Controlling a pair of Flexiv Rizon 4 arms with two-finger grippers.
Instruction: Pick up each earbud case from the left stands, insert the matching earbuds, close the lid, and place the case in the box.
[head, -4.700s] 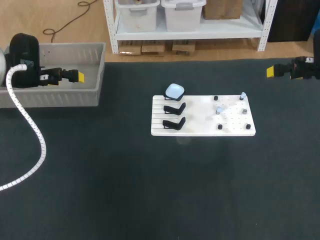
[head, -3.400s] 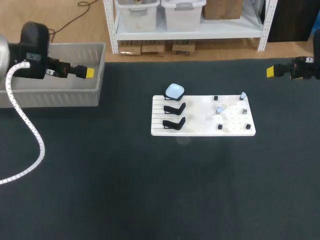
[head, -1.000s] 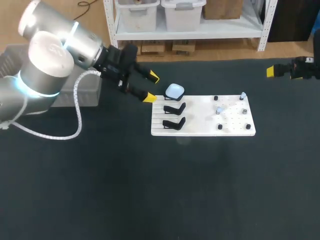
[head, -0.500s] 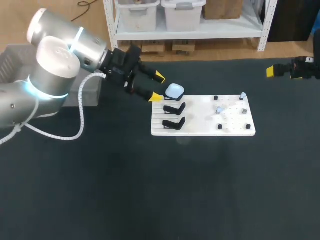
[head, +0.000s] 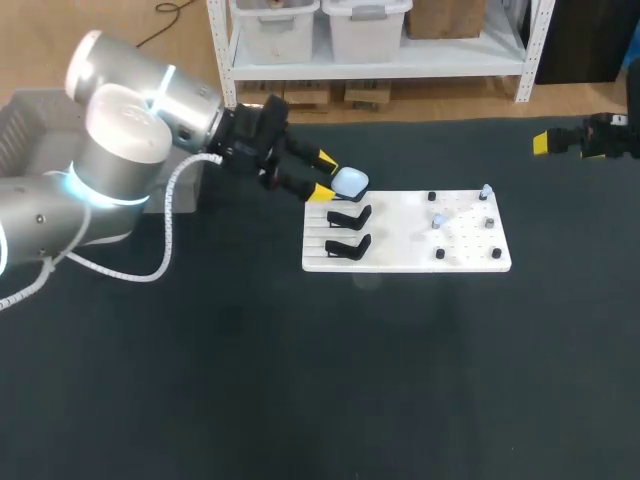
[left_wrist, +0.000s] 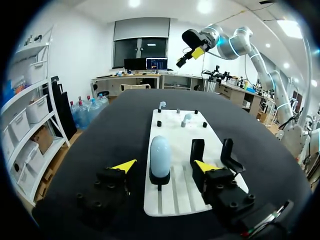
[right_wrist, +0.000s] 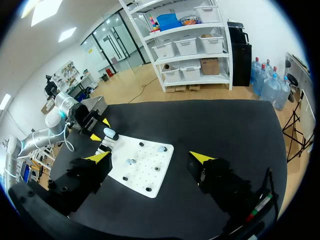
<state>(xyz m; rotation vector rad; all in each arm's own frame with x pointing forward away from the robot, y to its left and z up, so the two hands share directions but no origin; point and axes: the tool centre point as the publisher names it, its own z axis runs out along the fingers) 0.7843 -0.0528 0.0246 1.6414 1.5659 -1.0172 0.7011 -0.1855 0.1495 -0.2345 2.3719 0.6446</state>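
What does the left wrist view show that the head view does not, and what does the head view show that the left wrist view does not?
Only the left wrist view: a clear gap on each side between the earbud case and the open fingers of the left gripper, so nothing is gripped yet. Only the head view: the grey box behind the left arm. Both: the white board, the case on its stand, two empty black stands, and the earbuds on their pegs.

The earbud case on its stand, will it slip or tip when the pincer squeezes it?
The earbud case looks smooth and rounded, so it may slip in the left pincer. It perches on a narrow black stand, so a sideways push could tip it.
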